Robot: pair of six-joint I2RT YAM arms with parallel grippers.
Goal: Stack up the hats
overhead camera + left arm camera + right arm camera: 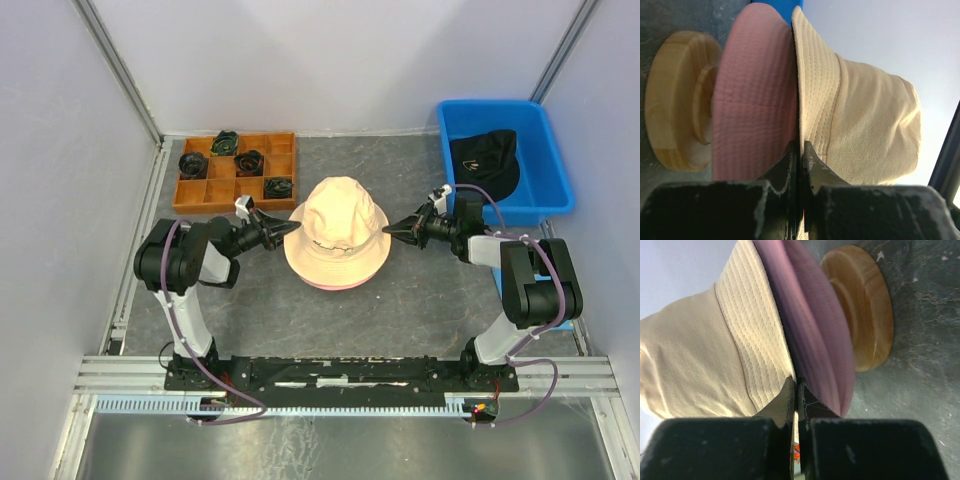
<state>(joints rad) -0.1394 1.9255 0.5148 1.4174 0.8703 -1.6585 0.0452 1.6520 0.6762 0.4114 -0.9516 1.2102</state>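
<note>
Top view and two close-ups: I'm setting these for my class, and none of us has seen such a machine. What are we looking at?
The top view looks down on two robot arms bolted to a grey table. The other two pictures come from a camera on each arm's wrist, so its dark fingers fill the bottom. The left gripper and right gripper each pinch the brim of a beige hat from opposite sides. It sits on a pink hat over a wooden stand. A black hat lies in a blue bin; a wooden tray holds dark coiled bundles.
</note>
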